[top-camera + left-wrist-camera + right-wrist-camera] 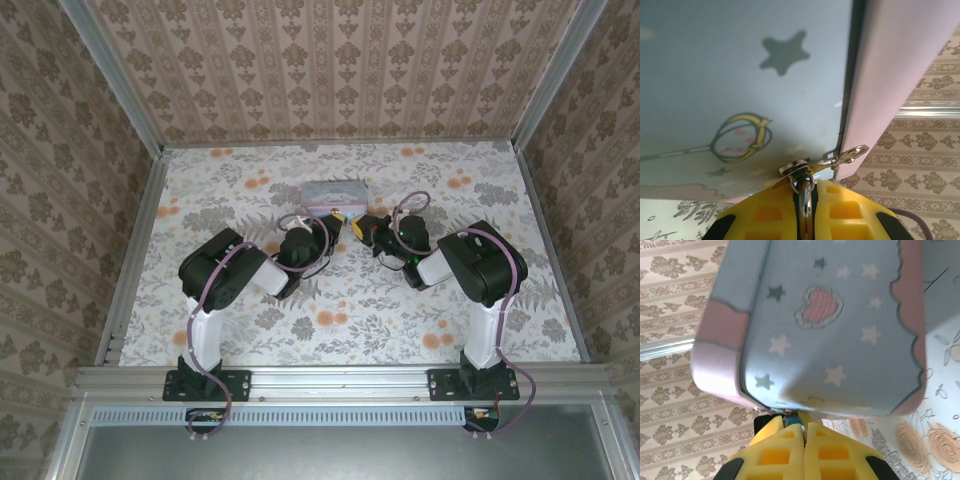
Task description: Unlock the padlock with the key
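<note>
Both arms meet just in front of the pastel tin at the table's middle. My left gripper is shut on the padlock, its shiny metal shackle showing between the yellow pads, with a small ring through its top. A flat metal disc lies just past the tips, under the tin's blue face. My right gripper is shut, with a thin metal piece pinched between the pads. The teal padlock peeks out at its fingertips against the tin's lower rim. Most of the lock is hidden.
The tin looms close over both grippers. A silver clasp sticks out at the tin's corner seam. Patterned walls enclose the floral table at the back and both sides.
</note>
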